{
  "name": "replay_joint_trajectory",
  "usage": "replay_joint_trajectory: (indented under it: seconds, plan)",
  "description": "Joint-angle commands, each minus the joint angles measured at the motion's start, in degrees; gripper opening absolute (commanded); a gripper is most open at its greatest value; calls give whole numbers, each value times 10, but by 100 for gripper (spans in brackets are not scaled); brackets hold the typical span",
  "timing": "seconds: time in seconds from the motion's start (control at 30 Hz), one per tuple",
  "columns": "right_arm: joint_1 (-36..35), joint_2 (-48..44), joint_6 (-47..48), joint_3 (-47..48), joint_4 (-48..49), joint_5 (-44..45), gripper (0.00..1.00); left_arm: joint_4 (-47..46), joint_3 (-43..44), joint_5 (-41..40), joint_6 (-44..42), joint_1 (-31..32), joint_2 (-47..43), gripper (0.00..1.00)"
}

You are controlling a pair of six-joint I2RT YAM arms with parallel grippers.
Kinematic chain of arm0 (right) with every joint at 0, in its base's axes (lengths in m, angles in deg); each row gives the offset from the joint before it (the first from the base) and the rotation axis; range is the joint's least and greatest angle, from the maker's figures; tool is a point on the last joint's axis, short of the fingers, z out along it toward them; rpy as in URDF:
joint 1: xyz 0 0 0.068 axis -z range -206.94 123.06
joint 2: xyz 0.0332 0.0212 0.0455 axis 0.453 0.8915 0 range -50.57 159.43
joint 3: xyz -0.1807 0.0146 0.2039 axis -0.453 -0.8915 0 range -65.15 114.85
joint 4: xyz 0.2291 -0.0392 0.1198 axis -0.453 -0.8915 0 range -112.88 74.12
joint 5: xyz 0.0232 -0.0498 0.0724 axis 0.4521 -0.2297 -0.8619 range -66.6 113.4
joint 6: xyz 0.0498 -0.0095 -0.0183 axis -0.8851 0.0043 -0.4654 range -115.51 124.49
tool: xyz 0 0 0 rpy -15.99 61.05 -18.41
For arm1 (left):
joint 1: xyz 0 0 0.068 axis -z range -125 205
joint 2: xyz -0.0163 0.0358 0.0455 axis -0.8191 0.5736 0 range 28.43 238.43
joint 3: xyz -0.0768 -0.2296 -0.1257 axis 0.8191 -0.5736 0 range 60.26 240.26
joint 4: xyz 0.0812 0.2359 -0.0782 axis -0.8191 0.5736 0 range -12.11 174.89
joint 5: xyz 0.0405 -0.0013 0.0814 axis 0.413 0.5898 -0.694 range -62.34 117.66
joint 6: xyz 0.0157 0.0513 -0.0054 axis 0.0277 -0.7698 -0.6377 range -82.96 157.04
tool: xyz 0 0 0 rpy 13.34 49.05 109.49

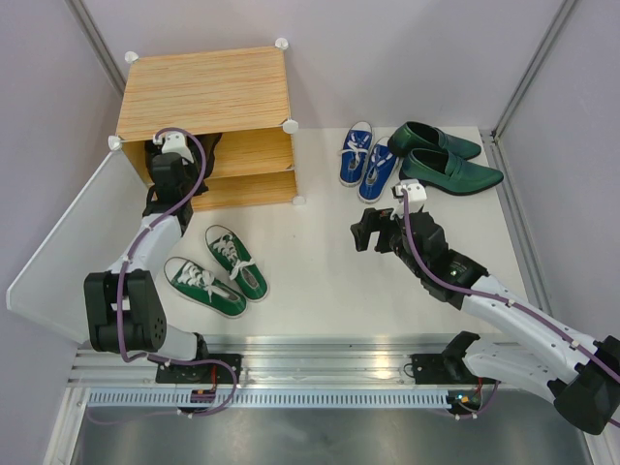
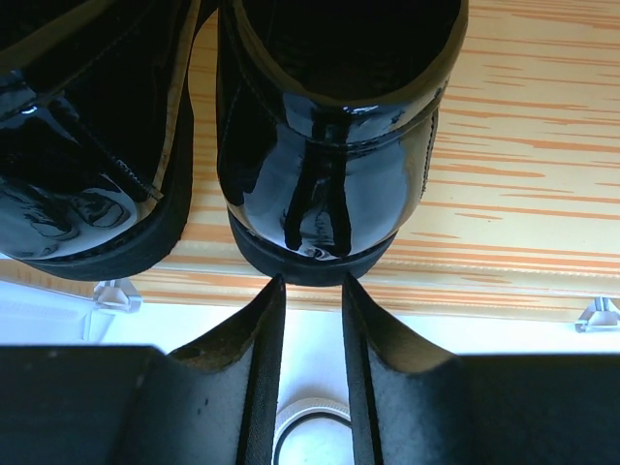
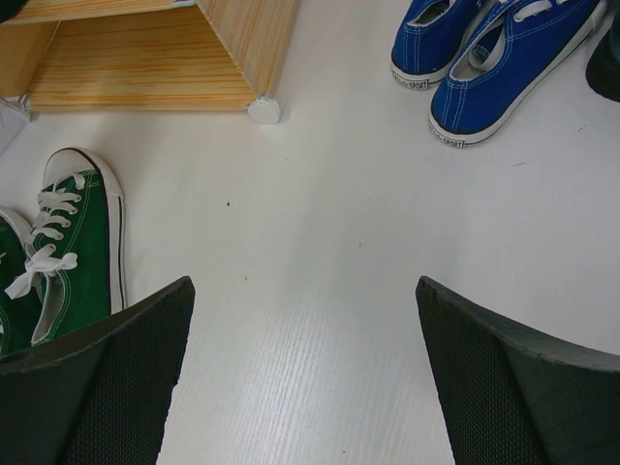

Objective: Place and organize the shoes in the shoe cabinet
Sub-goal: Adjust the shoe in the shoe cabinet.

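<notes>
- White table; shoe cabinet right ahead of my left gripper.
- It's narrow, holding nothing; black shoes on shelf just past its tips.
- My right gripper wide, empty; green sneakers to its left, blue sneakers ahead-right.

White table — grey walls; metal rail

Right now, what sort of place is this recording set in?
Probably a robot lab test cell, not a home: bare grey panel walls, arm bases bolted to a metal rail at a white table edge, and a shoe cabinet staged with green sneakers before it.
</notes>
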Motion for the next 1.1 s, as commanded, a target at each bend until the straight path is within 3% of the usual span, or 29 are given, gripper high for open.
replay_joint_trajectory:
  seconds: [0.0,0.07,0.17,0.3,0.4,0.47,0.77,1.07]
  plan:
    - [1,0,7,3,12,9,98,-23,21,0,-19,-2,3,35]
    - [1,0,7,3,12,8,98,-13,19,7,-13,-1,-6,37]
    - [1,1,7,4,12,3,98,0,0,13,17,-1,-38,50]
    - [1,0,3,4,12,-4,98,19,-31,3,44,-1,-92,61]
    - [1,-1,2,3,12,-11,98,40,-45,-1,58,-1,-123,62]
    - [1,-3,1,2,12,-13,98,67,-50,-4,67,-1,-130,61]
    - [1,2,5,-1,11,2,98,77,-45,7,50,-2,-61,29]
    - [1,27,9,2,6,12,98,31,-27,11,32,-1,-11,33]
